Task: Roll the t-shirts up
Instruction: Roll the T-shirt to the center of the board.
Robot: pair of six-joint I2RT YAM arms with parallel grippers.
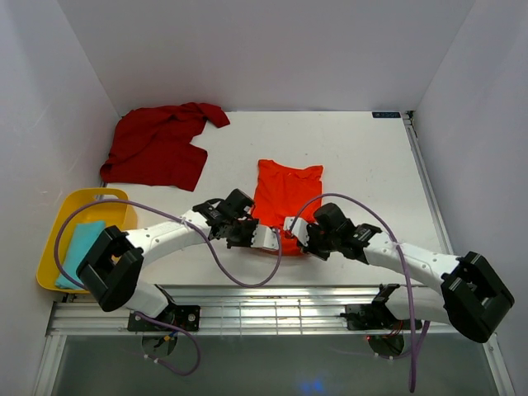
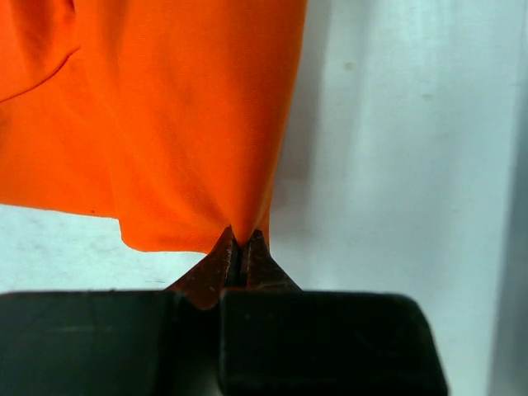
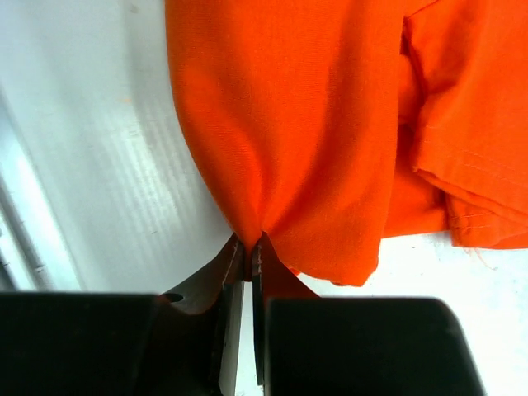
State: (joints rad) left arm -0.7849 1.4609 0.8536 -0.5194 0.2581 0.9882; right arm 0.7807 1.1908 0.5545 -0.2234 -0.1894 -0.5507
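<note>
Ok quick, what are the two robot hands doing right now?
Left gripper: shut on the orange t-shirt.
Right gripper: shut on the orange t-shirt too.

I see a white tabletop (image 1: 363, 165). The dark red t-shirt (image 1: 157, 148) is crumpled in the far left corner. The orange t-shirt (image 1: 285, 194) lies mid-table toward the near edge, collar end away from me, well apart from the red one. The yellow tray (image 1: 66, 214) sits at the near left.
</note>
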